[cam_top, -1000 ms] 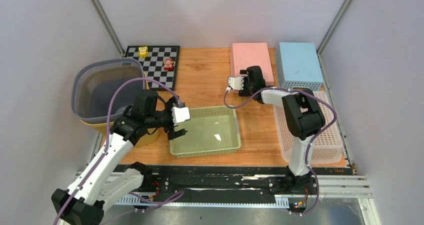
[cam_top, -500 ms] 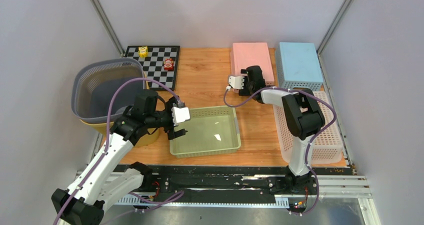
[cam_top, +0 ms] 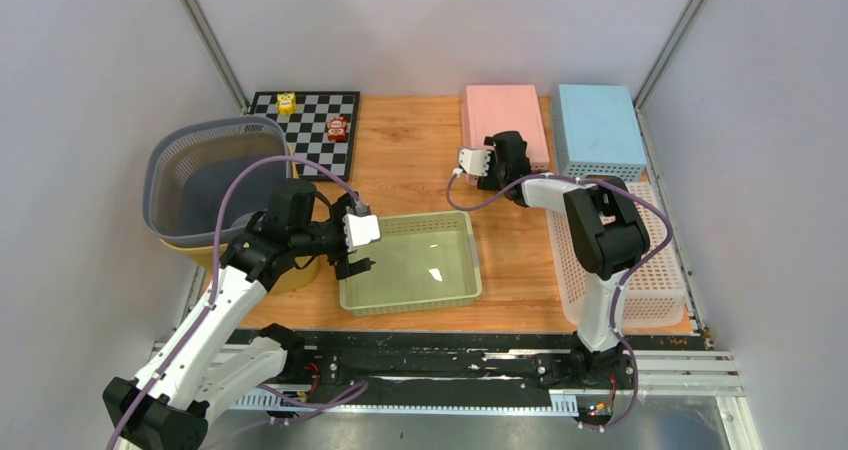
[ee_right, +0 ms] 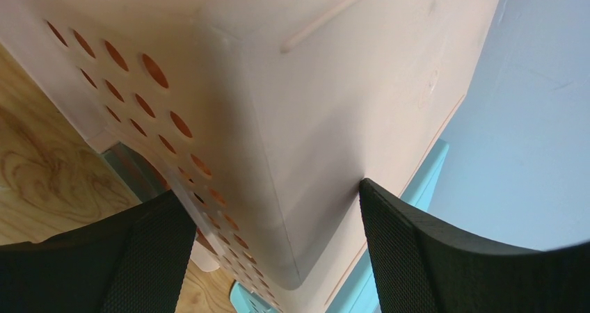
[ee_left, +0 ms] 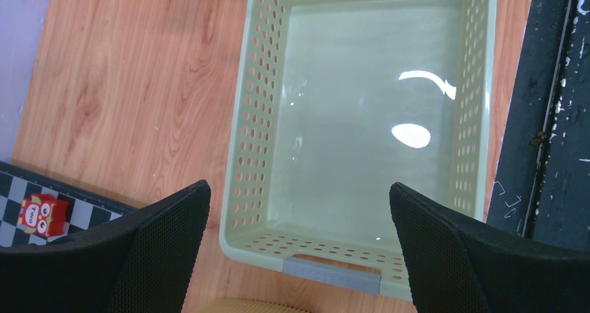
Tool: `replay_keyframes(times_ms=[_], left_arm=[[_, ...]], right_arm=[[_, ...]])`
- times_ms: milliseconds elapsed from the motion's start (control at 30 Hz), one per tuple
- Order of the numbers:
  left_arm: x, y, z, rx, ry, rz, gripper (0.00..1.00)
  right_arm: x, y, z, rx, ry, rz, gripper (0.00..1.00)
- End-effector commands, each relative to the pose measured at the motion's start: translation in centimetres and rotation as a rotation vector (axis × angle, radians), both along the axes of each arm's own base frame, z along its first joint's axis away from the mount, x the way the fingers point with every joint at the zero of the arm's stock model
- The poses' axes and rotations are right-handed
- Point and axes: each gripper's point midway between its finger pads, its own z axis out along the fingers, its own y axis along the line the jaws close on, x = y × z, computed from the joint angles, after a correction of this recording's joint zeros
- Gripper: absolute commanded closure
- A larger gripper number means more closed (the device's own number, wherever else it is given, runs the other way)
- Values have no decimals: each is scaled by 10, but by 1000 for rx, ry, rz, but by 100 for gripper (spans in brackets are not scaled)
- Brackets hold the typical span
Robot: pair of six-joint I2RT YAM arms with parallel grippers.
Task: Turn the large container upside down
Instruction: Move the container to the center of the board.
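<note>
Left tool point(ee_left: 299, 191) spread fully, holding nothing, hovering above left short end of green basket point(cam_top: 412, 302), fingers to either side of its grey handle point(ee_left: 332, 270). Basket upright, open side up, near front edge of desk point(cam_top: 410, 160). Right tool point(ee_right: 275, 195) wide apart around corner of overturned pink box point(cam_top: 500, 105); contact unclear.

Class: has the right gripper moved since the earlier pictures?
No, hardly at all: the right gripper is still in practically the same place, at the pink container.
</note>
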Motion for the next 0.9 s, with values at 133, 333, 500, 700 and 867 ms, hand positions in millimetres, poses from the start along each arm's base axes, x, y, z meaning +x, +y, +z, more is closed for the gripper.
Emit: replay_keyframes(times_ms=[133,333,500,700,867], left_arm=[[-4,1,-1,-1,11,-8,0],[-4,2,-1,0,12,-7,0],[-4,1,-1,-1,11,-7,0],[-4,1,0,-1,10,-9,0],[-4,1,-1,0,10,-10,0]], right_arm=[[-6,-17,-22,6,74,-92,18],[-6,-14,-21,11,72,-99,18],[-8,-7,-23,13,75,-88,17],[-11,-4,-23,7,83,-73,10],[-17,-3,-20,3,93,-47,5]])
